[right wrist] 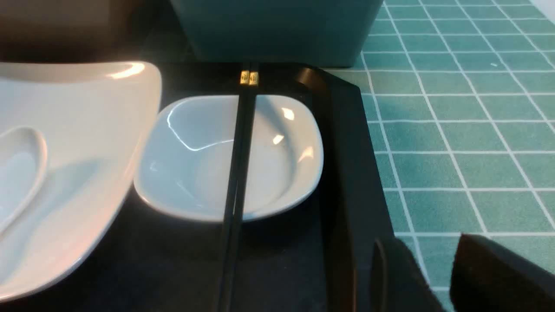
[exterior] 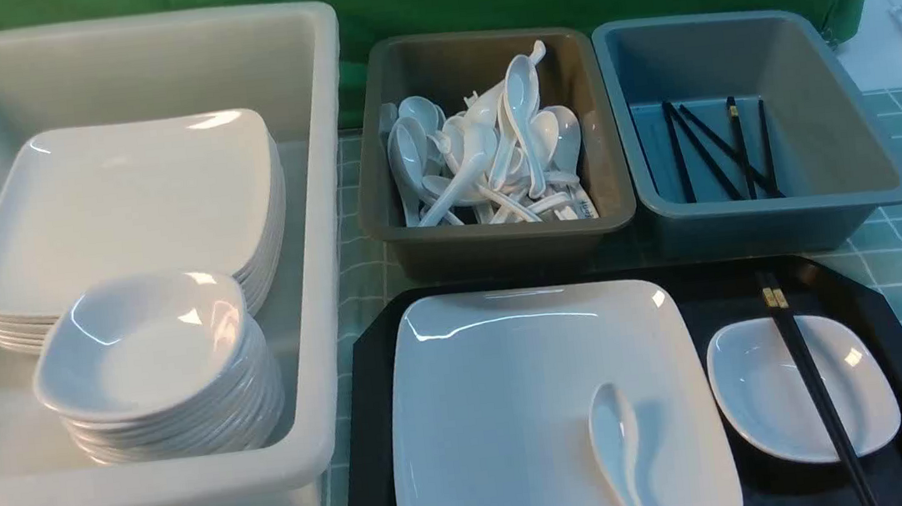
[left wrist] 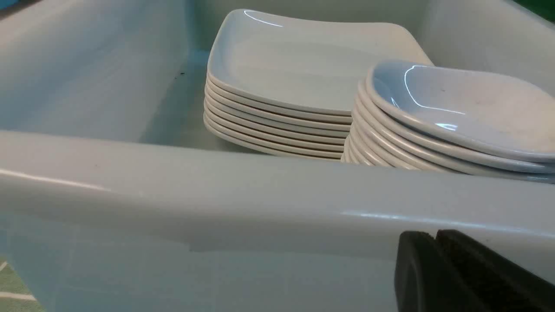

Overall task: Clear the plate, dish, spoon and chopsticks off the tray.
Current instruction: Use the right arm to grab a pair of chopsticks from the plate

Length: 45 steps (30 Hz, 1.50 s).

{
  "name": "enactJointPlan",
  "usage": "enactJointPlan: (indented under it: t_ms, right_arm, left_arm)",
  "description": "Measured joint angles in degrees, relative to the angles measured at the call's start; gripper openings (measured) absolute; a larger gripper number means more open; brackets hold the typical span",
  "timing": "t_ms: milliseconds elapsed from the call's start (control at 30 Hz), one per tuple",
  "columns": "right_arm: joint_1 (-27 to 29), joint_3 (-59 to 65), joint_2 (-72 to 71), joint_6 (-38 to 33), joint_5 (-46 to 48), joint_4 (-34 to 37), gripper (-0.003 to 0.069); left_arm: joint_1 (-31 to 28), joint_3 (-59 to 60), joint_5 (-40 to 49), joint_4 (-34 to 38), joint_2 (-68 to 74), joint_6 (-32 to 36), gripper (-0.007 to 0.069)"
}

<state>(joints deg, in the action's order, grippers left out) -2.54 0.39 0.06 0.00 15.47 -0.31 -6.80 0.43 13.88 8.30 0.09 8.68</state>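
**Desk:** How far along is the clearing?

**Photographer:** Not begun, by the look of it. All four pieces sit on the tray (exterior: 366, 446). The plate (exterior: 510, 414) fills its left half, and the spoon (exterior: 618, 445) lies bowl-up on the plate's near right part. The dish (exterior: 759, 396) sits to the right, just beside the plate. The chopsticks (exterior: 810, 374) lie side by side across the dish, gold bands at the far end. Everything is left to do.

**Desk:** And the arms?

**Photographer:** Neither holds anything. The left gripper (left wrist: 433, 236), fingers pressed together, hangs just outside the near wall of the white tub (exterior: 330, 215). That tub holds a plate stack (exterior: 119, 204) and a dish stack (exterior: 142, 344). The right gripper (right wrist: 433, 247), fingers apart with only tablecloth (right wrist: 455, 130) between them, hangs by the tray's right rim, near the dish.

**Desk:** What can't we make out?

**Photographer:** The spoon's handle end and the chopsticks' thin tips run off the bottom of the front view. Neither arm shows there, save a dark sliver in the lower left corner, possibly the left gripper. Behind the tray, the grey tub (exterior: 501, 248) of spoons and the blue tub (exterior: 775, 223) of chopsticks look like the places for those two.
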Motion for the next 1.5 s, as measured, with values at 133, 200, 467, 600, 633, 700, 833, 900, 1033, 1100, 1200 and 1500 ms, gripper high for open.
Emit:
enactJointPlan:
  t_ms: [133, 200, 467, 600, 633, 700, 833, 900, 1033, 1100, 1200, 1500]
  right_arm:
    - [0.0, 0.0, 0.0, 0.0, 0.0, 0.0, 0.0242]
    - [0.0, 0.0, 0.0, 0.0, 0.0, 0.0, 0.0242]
    - [0.0, 0.0, 0.0, 0.0, 0.0, 0.0, 0.0242]
    - [0.0, 0.0, 0.0, 0.0, 0.0, 0.0, 0.0242]
    - [0.0, 0.0, 0.0, 0.0, 0.0, 0.0, 0.0242]
    - [0.0, 0.0, 0.0, 0.0, 0.0, 0.0, 0.0242]
    - [0.0, 0.0, 0.0, 0.0, 0.0, 0.0, 0.0242]
    - [0.0, 0.0, 0.0, 0.0, 0.0, 0.0, 0.0242]
    - [0.0, 0.0, 0.0, 0.0, 0.0, 0.0, 0.0242]
    - [0.0, 0.0, 0.0, 0.0, 0.0, 0.0, 0.0242]
    - [0.0, 0.0, 0.0, 0.0, 0.0, 0.0, 0.0242]
    - [0.0, 0.0, -0.1, 0.0, 0.0, 0.0, 0.0242]
  left_arm:
    - [0.0, 0.0, 0.0, 0.0, 0.0, 0.0, 0.0017]
    - [0.0, 0.0, 0.0, 0.0, 0.0, 0.0, 0.0017]
    - [0.0, 0.0, 0.0, 0.0, 0.0, 0.0, 0.0017]
    - [0.0, 0.0, -0.4, 0.0, 0.0, 0.0, 0.0017]
    - [0.0, 0.0, -1.1, 0.0, 0.0, 0.0, 0.0017]
    - [0.0, 0.0, -1.9, 0.0, 0.0, -0.1, 0.0017]
    - [0.0, 0.0, -8.9, 7.8, 0.0, -9.2, 0.0017]
    - [0.0, 0.0, -12.4, 13.0, 0.0, -13.9, 0.0017]
    - [0.0, 0.0, -19.4, 17.1, 0.0, -21.2, 0.0017]
    - [0.2, -0.6, -21.5, 17.0, -0.1, -23.0, 0.0017]
    - [2.2, -7.0, -15.2, 10.4, 1.1, -23.6, 0.0017]
    - [14.6, -31.5, 16.6, 3.6, 26.7, -1.8, 0.0017]
